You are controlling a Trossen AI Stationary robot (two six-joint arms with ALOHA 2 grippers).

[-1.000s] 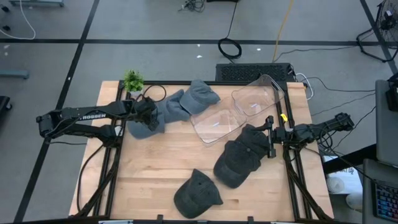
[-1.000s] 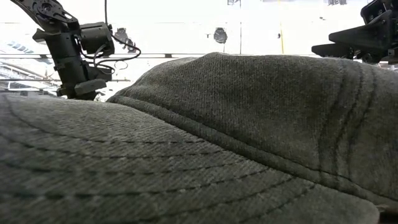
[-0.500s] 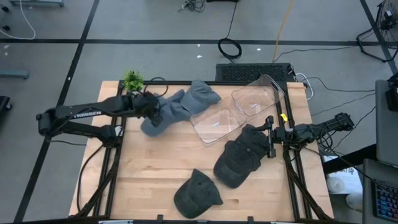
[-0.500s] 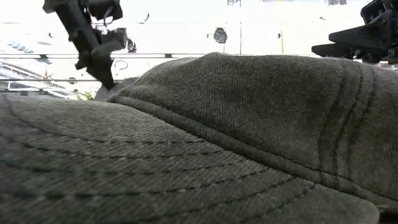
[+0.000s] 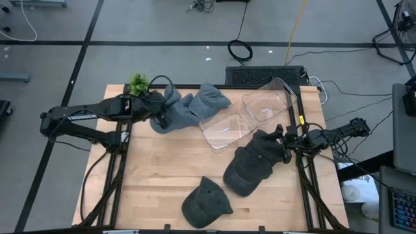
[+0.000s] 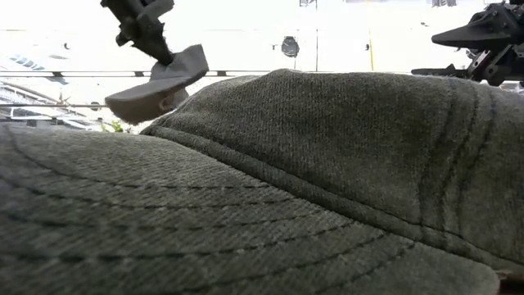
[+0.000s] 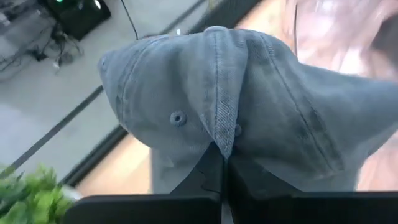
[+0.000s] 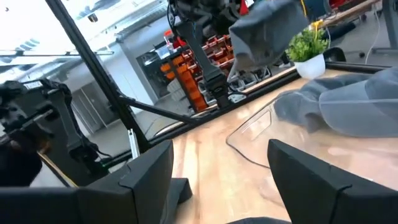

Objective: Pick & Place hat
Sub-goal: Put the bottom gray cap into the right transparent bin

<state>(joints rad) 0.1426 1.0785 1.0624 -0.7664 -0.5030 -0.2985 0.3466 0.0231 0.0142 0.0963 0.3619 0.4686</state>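
Grey-blue cloth of a hat is pinched between the closed fingers of the left gripper and held off the table near its far left corner, beside a small plant. The right gripper is held with fingers spread beside a dark cap at the right edge.

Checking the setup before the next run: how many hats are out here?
6: a blue hat held by the left hand, two more blue at the back, two dark ones at centre-right and one at the front. None seem hidden.
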